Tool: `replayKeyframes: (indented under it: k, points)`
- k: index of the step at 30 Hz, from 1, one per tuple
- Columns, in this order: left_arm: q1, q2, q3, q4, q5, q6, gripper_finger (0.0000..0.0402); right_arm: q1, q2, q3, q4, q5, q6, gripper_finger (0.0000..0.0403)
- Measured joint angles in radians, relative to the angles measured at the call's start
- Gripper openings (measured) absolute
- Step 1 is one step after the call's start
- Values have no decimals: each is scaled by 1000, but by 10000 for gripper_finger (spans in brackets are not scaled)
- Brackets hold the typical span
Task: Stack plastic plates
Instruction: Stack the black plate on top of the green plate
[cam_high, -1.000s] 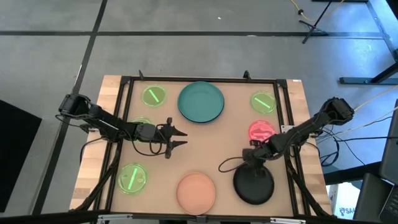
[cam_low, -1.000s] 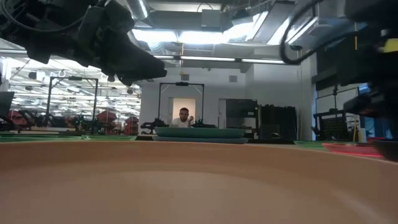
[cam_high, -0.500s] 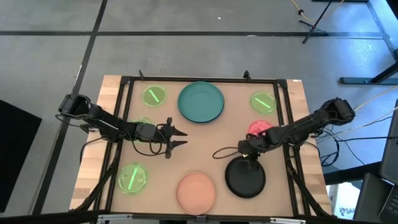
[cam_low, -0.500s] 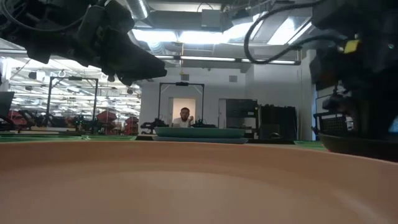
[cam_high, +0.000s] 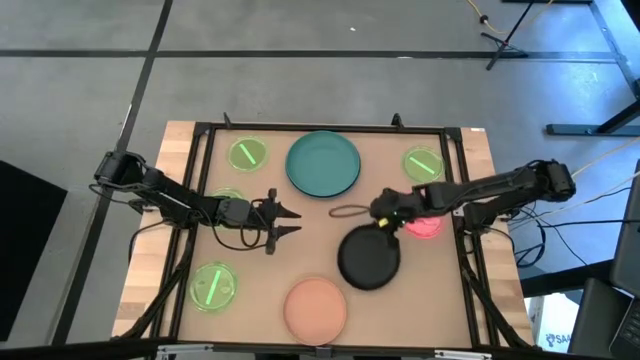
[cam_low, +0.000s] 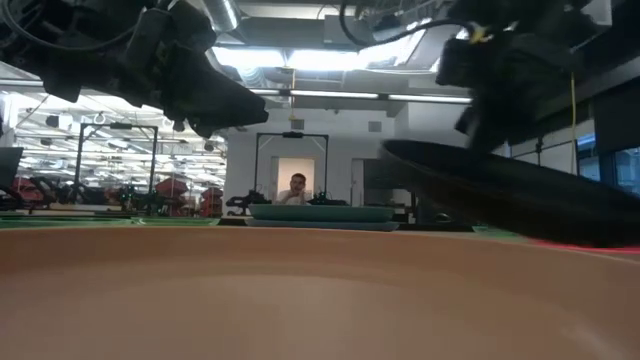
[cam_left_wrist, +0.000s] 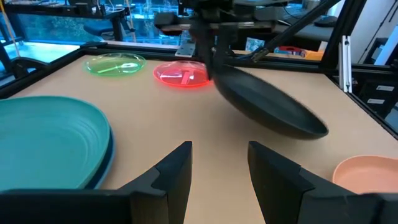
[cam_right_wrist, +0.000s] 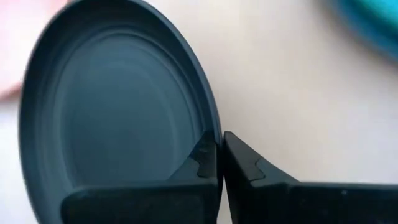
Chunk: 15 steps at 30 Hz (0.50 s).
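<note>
My right gripper (cam_high: 383, 212) is shut on the black plate (cam_high: 368, 258), which is up in the air near the table's middle, right of centre. In the low view the black plate (cam_low: 500, 185) is tilted. My left gripper (cam_high: 285, 222) is open and waits left of centre, touching nothing; its fingers (cam_left_wrist: 217, 168) point toward the black plate (cam_left_wrist: 267, 106). The teal plate (cam_high: 323, 164) lies flat at the far middle. The salmon-pink plate (cam_high: 315, 307) lies at the near edge. A red-pink plate (cam_high: 422, 222) sits right of the black one. My right gripper pinches the black plate's rim (cam_right_wrist: 214, 140) between its two fingers, one on the upper face and one beneath. It holds the plate's far edge, coming from the table's right and slanting down. The plate is lifted clear and tilted, its free near edge (cam_left_wrist: 311, 129) hanging lower.
Small neon-green plates lie at the far left (cam_high: 248, 153), far right (cam_high: 423, 163) and near left (cam_high: 213, 286); another (cam_high: 228, 197) shows partly under the left arm. A dark frame (cam_high: 320, 128) rims the table. A person (cam_low: 295, 187) stands far behind in the room.
My right gripper has moved toward the table's left and far edge and upward, staying shut on the black plate. The plate has left the near right corner and is now lifted clear and tilted.
</note>
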Motion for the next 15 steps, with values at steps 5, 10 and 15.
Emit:
replayKeyframes:
  k: [5,10,15]
  points:
    - [0,0,0,0,0,2,150,-107,0,0,133,39,-2,0]
    - [0,0,0,0,-10,5,150,-226,0,1,274,89,-2,0]
    - [0,0,0,1,-10,5,150,-361,4,1,395,133,-2,0]
